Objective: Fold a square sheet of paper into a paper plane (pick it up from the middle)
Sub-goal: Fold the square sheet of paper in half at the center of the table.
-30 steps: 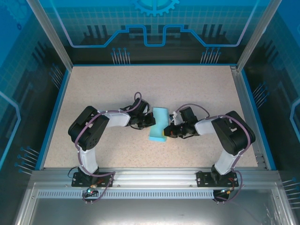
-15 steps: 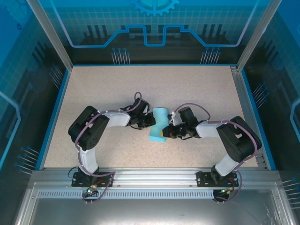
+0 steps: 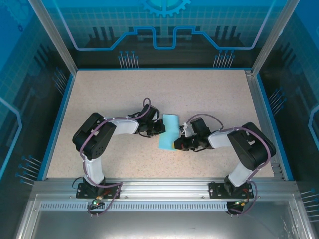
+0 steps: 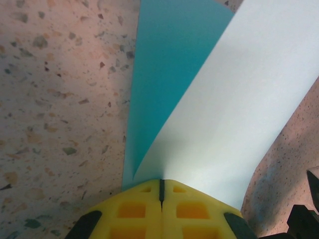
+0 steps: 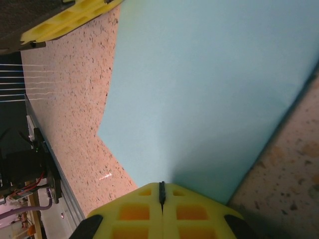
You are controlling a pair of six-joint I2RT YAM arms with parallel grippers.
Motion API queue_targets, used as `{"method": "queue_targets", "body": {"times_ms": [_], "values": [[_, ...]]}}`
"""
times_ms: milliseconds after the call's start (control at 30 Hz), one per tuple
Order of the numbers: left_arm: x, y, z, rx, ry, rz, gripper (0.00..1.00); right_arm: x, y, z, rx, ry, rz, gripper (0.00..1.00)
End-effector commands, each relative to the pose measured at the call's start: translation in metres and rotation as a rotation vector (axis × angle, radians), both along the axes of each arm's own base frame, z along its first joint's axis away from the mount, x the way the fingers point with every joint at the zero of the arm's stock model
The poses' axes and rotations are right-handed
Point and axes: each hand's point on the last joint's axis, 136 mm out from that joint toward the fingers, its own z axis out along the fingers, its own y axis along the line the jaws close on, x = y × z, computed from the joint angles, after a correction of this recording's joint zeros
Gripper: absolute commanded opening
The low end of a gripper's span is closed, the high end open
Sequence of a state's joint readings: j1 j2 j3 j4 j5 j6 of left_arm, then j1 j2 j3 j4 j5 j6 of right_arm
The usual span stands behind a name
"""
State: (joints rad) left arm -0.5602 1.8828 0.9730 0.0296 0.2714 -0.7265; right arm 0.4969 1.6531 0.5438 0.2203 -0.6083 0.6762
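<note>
We are pinching the folded blue paper (image 3: pixel 168 130) on the table (image 3: pixel 114 94), our left gripper (image 3: pixel 161 128) clamping one edge and our shut right gripper (image 3: pixel 178 144) pressing along the paper.

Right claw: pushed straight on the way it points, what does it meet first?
The square sheet of paper that the right claw is pressing on; the left claw probably sits off that line.

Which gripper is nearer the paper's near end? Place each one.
Right. The right gripper presses on the paper by that end; the left gripper grips its left edge farther back.
</note>
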Motion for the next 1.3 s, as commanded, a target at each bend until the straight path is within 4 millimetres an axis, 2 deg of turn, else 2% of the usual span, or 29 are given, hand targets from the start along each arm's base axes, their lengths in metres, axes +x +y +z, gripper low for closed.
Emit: {"method": "queue_targets", "body": {"times_ms": [0,100,200,533,633,700,933,1033,1133,1267], "values": [[-0.021,0.012,-0.031,0.090,0.088,-0.023,0.00,-0.004,0.002,0.013,0.007,-0.021,0.013,0.00],[-0.021,0.012,-0.031,0.090,0.090,-0.023,0.00,-0.007,0.005,0.017,0.011,-0.024,0.024,0.00],[-0.021,0.012,-0.031,0.089,0.090,-0.021,0.00,-0.013,0.007,0.012,0.000,-0.011,0.038,0.00],[-0.021,0.013,-0.032,0.093,0.089,-0.025,0.00,-0.024,-0.004,-0.030,-0.094,0.066,0.028,0.00],[-0.020,0.013,-0.031,0.093,0.087,-0.025,0.00,-0.027,-0.006,-0.036,-0.108,0.082,0.029,0.00],[-0.021,0.012,-0.031,0.092,0.088,-0.028,0.00,-0.027,-0.007,-0.031,-0.108,0.075,0.029,0.00],[-0.021,0.013,-0.033,0.095,0.093,-0.027,0.00,-0.013,0.001,0.007,-0.047,-0.003,0.016,0.00],[-0.021,0.012,-0.033,0.093,0.093,-0.027,0.00,-0.008,0.004,0.015,-0.037,-0.025,0.010,0.00],[-0.021,0.012,-0.032,0.093,0.091,-0.029,0.00,-0.005,0.003,0.014,-0.051,-0.030,0.003,0.00],[-0.020,0.012,-0.032,0.090,0.091,-0.028,0.00,-0.009,0.001,0.002,-0.071,-0.006,0.009,0.00]]}}
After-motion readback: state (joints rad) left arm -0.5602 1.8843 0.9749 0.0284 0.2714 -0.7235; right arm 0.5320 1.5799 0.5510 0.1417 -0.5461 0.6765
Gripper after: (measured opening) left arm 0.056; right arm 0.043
